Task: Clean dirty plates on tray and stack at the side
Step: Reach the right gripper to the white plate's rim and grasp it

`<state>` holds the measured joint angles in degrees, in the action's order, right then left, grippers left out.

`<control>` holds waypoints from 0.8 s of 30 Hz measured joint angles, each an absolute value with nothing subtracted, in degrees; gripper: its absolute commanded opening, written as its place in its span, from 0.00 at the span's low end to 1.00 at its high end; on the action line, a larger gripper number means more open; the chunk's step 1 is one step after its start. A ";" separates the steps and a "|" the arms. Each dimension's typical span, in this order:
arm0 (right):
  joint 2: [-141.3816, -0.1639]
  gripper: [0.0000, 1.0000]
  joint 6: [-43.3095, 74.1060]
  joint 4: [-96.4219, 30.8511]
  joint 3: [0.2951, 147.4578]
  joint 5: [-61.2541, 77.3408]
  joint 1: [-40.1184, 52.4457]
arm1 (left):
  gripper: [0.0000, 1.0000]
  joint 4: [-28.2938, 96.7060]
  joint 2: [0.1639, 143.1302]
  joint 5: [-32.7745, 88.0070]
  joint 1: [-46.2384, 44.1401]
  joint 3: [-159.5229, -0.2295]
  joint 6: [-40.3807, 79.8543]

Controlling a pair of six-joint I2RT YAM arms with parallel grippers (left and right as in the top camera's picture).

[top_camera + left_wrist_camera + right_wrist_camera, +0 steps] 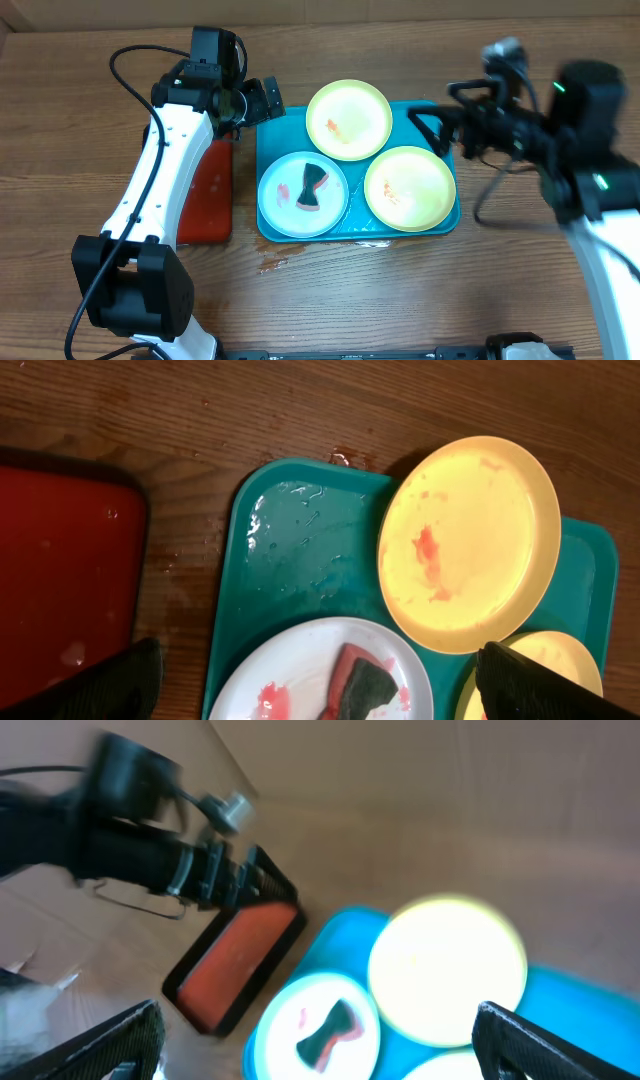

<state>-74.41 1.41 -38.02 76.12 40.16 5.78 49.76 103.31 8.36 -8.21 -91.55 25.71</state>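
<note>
The teal tray (270,150) holds three plates. A light blue plate (280,200) at the front left carries a red-and-dark sponge (314,187) and a red smear. A yellow-green plate (348,119) with orange smears lies at the back, another (408,187) at the front right. My left gripper (262,100) is open and empty above the tray's back left corner. My right gripper (432,122) is open and empty above the tray's back right. In the left wrist view the tray (290,540) is wet, with the back plate (470,540) and sponge (362,688) in sight.
A red tray with a black rim (205,195) lies left of the teal tray; it also shows in the left wrist view (60,560) and the right wrist view (235,960). A wet patch (272,264) marks the wooden table in front.
</note>
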 measured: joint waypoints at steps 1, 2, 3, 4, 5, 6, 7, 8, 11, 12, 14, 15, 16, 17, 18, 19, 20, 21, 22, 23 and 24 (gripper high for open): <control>-77.38 1.00 2.63 -41.08 77.25 37.41 7.42 | 1.00 49.76 103.31 8.36 -8.21 -91.55 25.71; -79.15 1.00 3.11 -43.31 78.26 34.63 8.88 | 1.00 49.78 103.31 8.36 -8.21 -91.55 25.74; -81.54 1.00 3.75 -46.44 79.66 30.79 10.92 | 1.00 49.78 103.31 8.36 -8.21 -91.55 25.74; -84.03 1.00 4.21 -50.09 81.41 26.48 13.21 | 1.00 49.80 103.31 8.36 -8.21 -91.55 25.74; -86.46 1.00 4.58 -52.84 83.07 22.70 15.44 | 1.00 49.80 103.31 8.36 -8.21 -91.55 25.74; -89.23 1.00 4.86 -55.18 84.84 18.81 17.93 | 1.00 49.80 103.31 8.36 -8.21 -91.55 25.74; -91.18 1.00 5.02 -56.10 85.91 16.32 19.70 | 1.00 49.80 103.31 8.36 -8.21 -91.55 25.74; -93.32 0.99 5.48 -56.53 86.63 14.04 21.52 | 1.00 49.78 103.31 8.36 -8.21 -91.55 25.71; -98.87 0.83 7.03 -56.90 87.22 10.35 25.47 | 1.00 49.89 103.31 8.36 -8.21 -91.55 25.74; -100.49 0.76 7.40 -57.08 87.22 9.50 26.28 | 1.00 50.24 103.31 8.36 -8.21 -91.55 25.74; -103.96 0.52 7.90 -57.17 87.22 8.51 27.64 | 1.00 51.05 103.31 8.36 -8.21 -91.55 25.71; -105.45 0.44 8.49 -57.14 87.22 8.14 28.14 | 1.00 51.37 103.31 8.36 -8.21 -91.55 25.71; -107.35 0.41 9.04 -57.19 87.22 7.77 28.73 | 1.00 51.66 103.31 8.38 -8.21 -91.55 25.71; -108.66 0.41 9.61 -57.19 87.22 7.51 29.08 | 1.00 51.90 103.31 8.36 -8.21 -91.55 25.71; -109.84 0.45 10.35 -57.21 87.22 7.44 29.41 | 1.00 51.99 103.31 8.36 -8.21 -91.55 25.74; -110.87 0.50 11.11 -57.12 87.22 7.49 29.67 | 1.00 52.07 103.31 8.36 -8.21 -91.55 25.71; -111.77 0.54 11.62 -56.90 87.22 7.51 29.74 | 1.00 52.18 103.31 8.36 -8.21 -91.55 25.74; -112.36 0.55 12.05 -56.64 87.22 7.73 29.78 | 1.00 52.31 103.31 8.36 -8.21 -91.55 25.71; -112.86 0.55 12.14 -56.05 87.22 8.19 29.78 | 1.00 52.38 103.31 8.38 -8.21 -91.55 25.71; -113.12 0.55 12.21 -55.44 87.20 8.71 29.78 | 1.00 52.40 103.31 8.38 -8.21 -91.55 25.74; -113.27 0.53 12.34 -54.70 87.15 9.37 29.76 | 1.00 52.40 103.31 8.43 -8.21 -91.55 25.71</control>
